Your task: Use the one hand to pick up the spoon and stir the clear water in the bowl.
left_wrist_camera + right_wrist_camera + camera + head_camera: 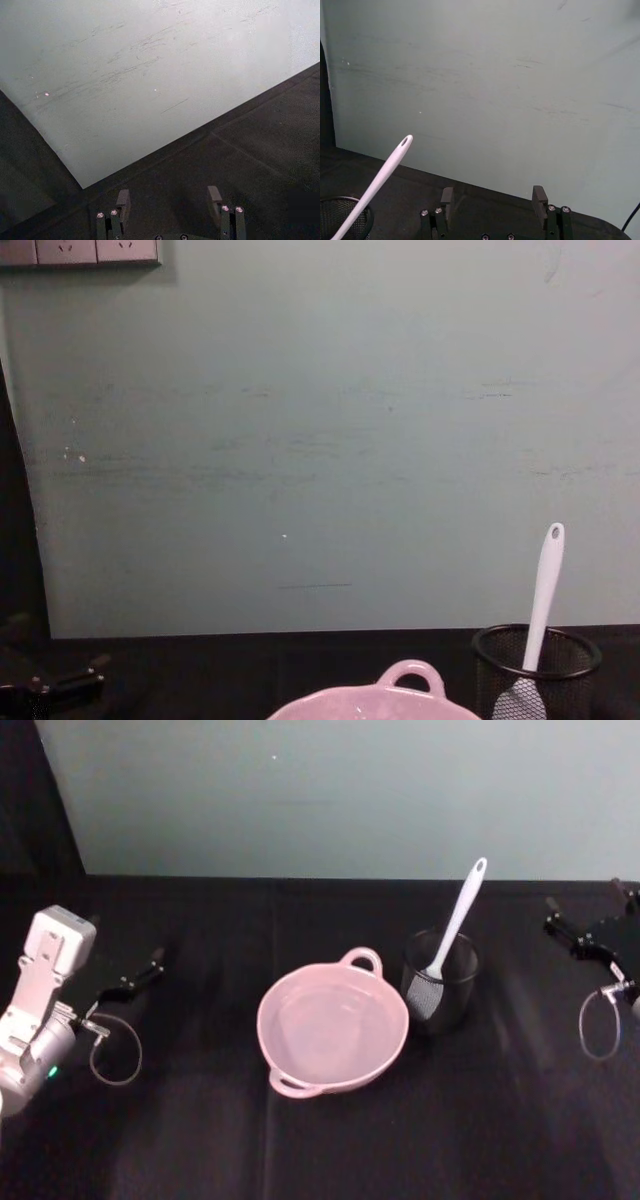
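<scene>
The pale pink bowl [390, 1050] sits in the middle of the black table; its rim and loop handle show low in the chest view [408, 676]. Right of it, the white spoon [462, 910] stands head down in a black mesh cup [441, 982], with its handle leaning up and to the right [546, 585] [380, 177]. My left gripper [135, 965] rests open at the table's left side, far from the bowl [169, 192]. At the right edge, beyond the cup, my right gripper [583, 897] is open and holds nothing [493, 190].
A pale green wall [320, 440] closes off the back of the table. A thin cable loop hangs by each wrist [115, 1050] [598, 1025]. Black cloth [200, 1140] covers the table in front of the bowl.
</scene>
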Controlling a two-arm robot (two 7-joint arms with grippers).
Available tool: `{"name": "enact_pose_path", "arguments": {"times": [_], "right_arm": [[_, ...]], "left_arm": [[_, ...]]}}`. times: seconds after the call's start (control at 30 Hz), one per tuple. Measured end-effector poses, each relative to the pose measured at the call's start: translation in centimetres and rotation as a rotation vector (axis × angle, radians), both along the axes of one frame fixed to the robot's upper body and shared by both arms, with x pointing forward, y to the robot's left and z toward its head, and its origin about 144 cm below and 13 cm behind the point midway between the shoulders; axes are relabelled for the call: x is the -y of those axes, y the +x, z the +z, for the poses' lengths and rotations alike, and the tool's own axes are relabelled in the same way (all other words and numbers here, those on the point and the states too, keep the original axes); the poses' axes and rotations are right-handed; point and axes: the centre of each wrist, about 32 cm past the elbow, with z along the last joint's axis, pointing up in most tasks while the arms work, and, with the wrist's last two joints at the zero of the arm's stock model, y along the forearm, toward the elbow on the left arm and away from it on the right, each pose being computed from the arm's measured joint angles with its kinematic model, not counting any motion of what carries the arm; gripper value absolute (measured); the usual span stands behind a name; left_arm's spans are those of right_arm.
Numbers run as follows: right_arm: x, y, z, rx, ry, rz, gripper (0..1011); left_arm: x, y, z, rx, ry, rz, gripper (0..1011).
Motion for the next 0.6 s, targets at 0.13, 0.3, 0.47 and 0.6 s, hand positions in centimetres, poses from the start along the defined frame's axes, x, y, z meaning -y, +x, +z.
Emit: {"name": "enact_pose_path", "arguments": {"times": [0.13, 0.3, 0.47, 0.6], "right_arm": [[0.01, -0.01, -0.03, -0.001, -0.002, 0.001, 1002], [0.03, -0.03, -0.06, -0.002, -0.005, 0.001, 1002], [0.05, -0.05, -0.09, -0.003, -0.008, 0.001, 1002], [0.05, -0.06, -0.12, -0.003, -0.009, 0.001, 1002]], "left_arm": [[0.00, 0.00, 0.00, 0.000, 0.000, 0.000, 1011], [0.00, 0.00, 0.00, 0.000, 0.000, 0.000, 1011], [0.00, 0.00, 0.00, 0.000, 0.000, 0.000, 1011], [0.00, 0.00, 0.00, 0.000, 0.000, 0.000, 1011]]}}
